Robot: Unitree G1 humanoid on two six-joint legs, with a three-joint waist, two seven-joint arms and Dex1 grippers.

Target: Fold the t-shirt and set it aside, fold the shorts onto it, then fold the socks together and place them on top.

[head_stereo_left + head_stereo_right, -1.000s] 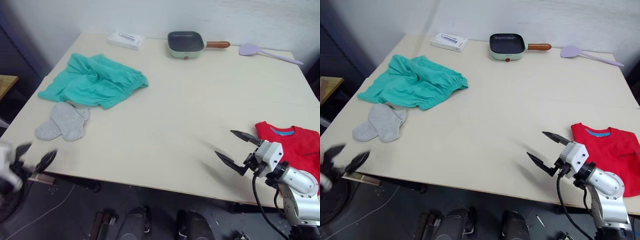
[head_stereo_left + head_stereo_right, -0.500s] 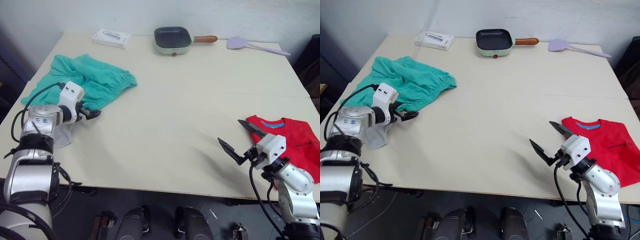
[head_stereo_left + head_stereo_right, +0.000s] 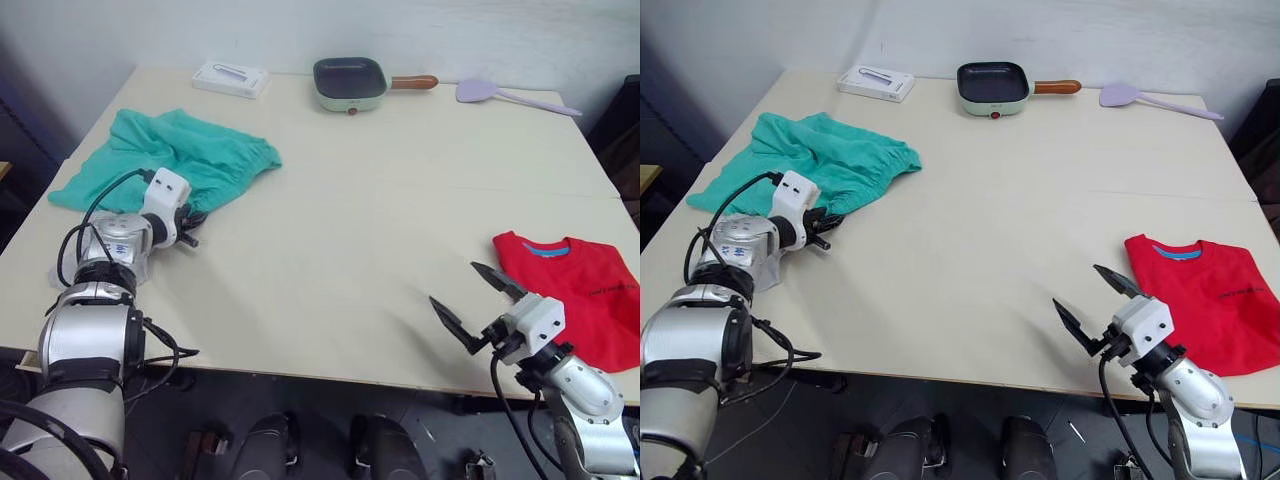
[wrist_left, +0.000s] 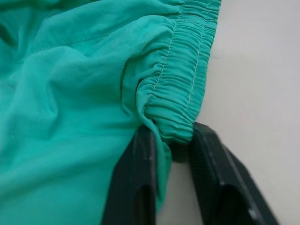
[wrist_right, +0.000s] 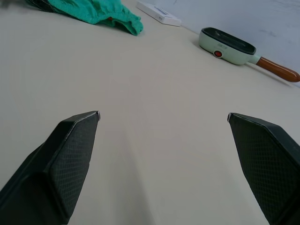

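Pale wooden table [image 3: 350, 200] carrying all task items. Lying folded at the right near corner: the t-shirt [image 3: 575, 295]. Lying bunched at the left far side: the shorts [image 3: 170, 165], waistband edge running away from the robot. Pinching that waistband at its near end: left gripper [image 4: 171, 150], fingers closing on the gathered elastic. Hovering beside the t-shirt with fingers spread wide and holding nothing: right gripper [image 3: 468, 305]. Lying well apart from the right gripper, so calling for the left arm: the shorts.
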